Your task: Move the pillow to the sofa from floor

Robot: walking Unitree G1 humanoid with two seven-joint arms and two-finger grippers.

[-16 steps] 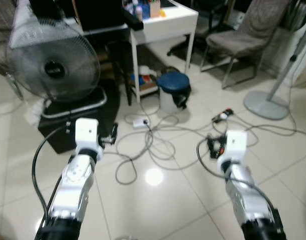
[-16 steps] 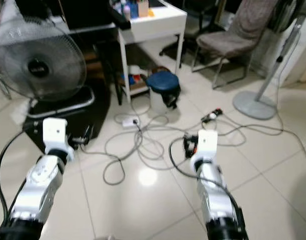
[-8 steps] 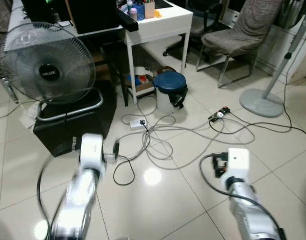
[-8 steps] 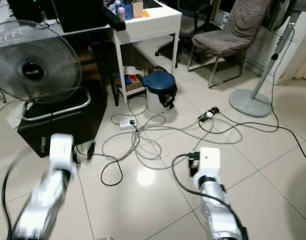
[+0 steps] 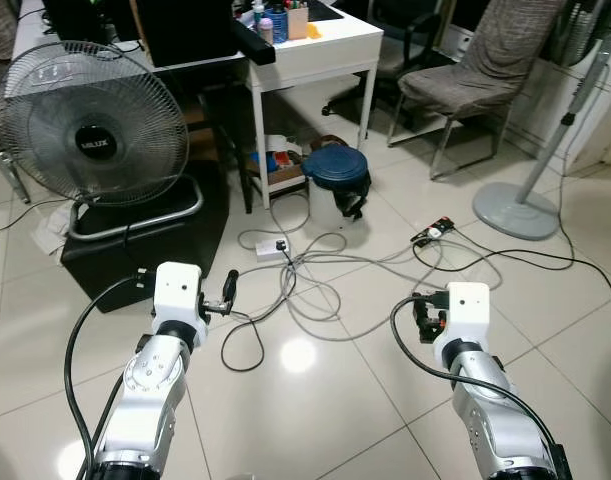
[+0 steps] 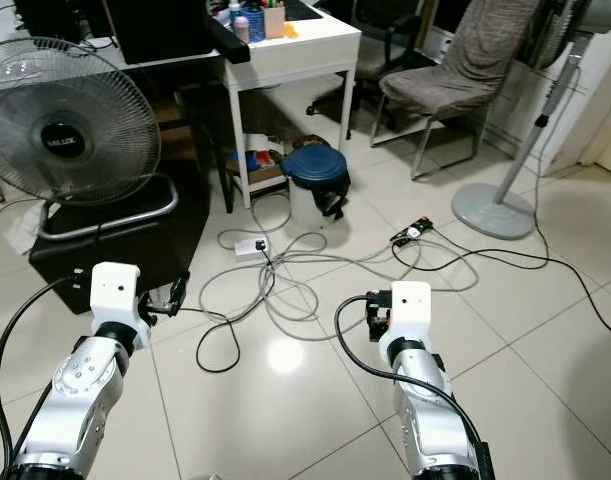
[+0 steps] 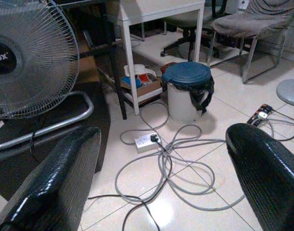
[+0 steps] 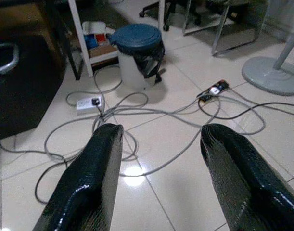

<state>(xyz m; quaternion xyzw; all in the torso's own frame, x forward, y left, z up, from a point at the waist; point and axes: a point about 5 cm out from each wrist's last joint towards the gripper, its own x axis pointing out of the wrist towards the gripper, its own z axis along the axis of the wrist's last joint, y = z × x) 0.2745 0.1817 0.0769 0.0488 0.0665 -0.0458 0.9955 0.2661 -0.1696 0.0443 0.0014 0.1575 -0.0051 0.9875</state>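
Walking on across this floor [image 5: 315, 400] looks risky: loose cables [image 5: 325, 290] sprawl over the tiles between both arms and the furniture, with a power strip [image 5: 272, 247] among them, so a foot could snag a loop and tug a plug or tip the robot. Neither pillow nor sofa can be seen among these things, so the search is still ahead. Left gripper [image 7: 161, 192] and right gripper [image 8: 159, 178] both have their fingers spread apart, holding nothing. A lidded blue bin [image 5: 335, 182] stands by the white counter [image 5: 315, 55]; its contents are hidden. Bottles [image 5: 270, 20] sit on that counter, beside a fan [image 5: 90, 140].
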